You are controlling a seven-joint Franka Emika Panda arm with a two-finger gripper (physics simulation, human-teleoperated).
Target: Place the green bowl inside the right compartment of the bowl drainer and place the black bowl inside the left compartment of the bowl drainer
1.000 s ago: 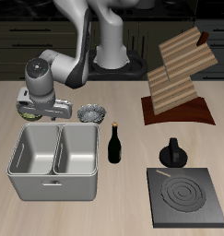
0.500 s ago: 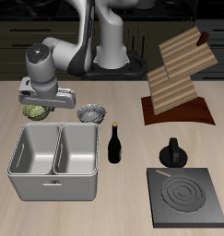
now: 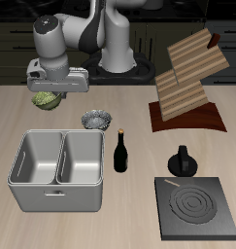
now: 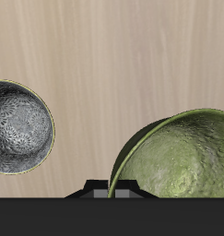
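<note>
My gripper is shut on the rim of the green bowl and holds it in the air, behind the bowl drainer. In the wrist view the green bowl hangs close below the camera, tilted, with the table far beneath it. The black bowl, dark grey with pale speckles, sits on the table just behind the drainer and beside the held bowl; the wrist view shows the black bowl too. Both drainer wells are empty.
A dark wine bottle stands right beside the drainer. A black stove knob and a flat black stove plate lie farther along the table. A wooden rack stands at the back.
The gripper has risen from table level with the green bowl in it, lifting the bowl off the table. The black bowl and the drainer have not moved.
</note>
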